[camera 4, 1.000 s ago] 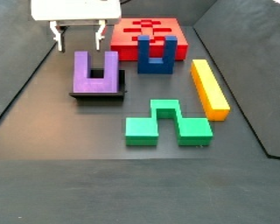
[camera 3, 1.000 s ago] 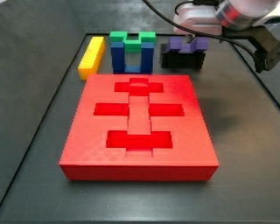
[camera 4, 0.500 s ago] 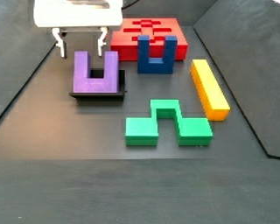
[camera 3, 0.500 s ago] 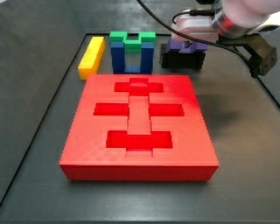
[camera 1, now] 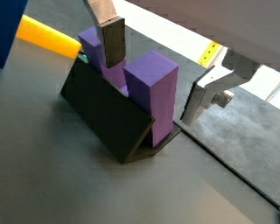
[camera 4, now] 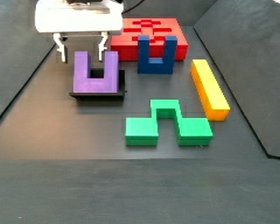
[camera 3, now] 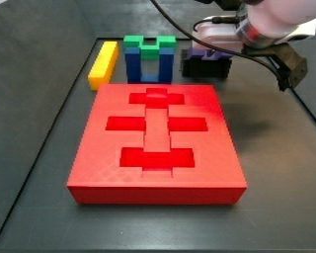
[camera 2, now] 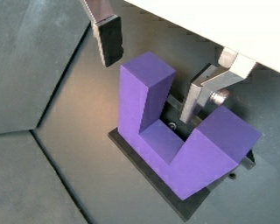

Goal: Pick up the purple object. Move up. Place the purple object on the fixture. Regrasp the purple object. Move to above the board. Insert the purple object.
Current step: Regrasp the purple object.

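The purple object (camera 4: pixel 97 74) stands on the fixture (camera 4: pixel 102 94) with its two prongs pointing up. My gripper (camera 4: pixel 81 49) is open just above it and holds nothing. In both wrist views one prong (camera 1: pixel 153 87) (camera 2: pixel 146 94) lies between the two fingers (camera 1: pixel 111 42) (camera 2: pixel 108 39) without touching either. The dark fixture (camera 1: pixel 105 118) (camera 2: pixel 175 125) shows under the block. In a side view the gripper (camera 3: pixel 219 40) hides part of the purple object (camera 3: pixel 199 48) on the fixture (camera 3: pixel 207 69). The red board (camera 3: pixel 95 148) (camera 4: pixel 122 35) lies flat nearby.
A blue block (camera 3: pixel 150 67) (camera 4: pixel 157 55) stands upright next to the board. There is a green block (camera 3: pixel 150 42) (camera 4: pixel 166 122) and a long yellow bar (camera 3: pixel 106 61) (camera 4: pixel 209 87) (camera 1: pixel 46 33). Raised black walls edge the floor.
The open gripper has shifted slightly and come lower over the purple object. The blocks and the board have not moved.
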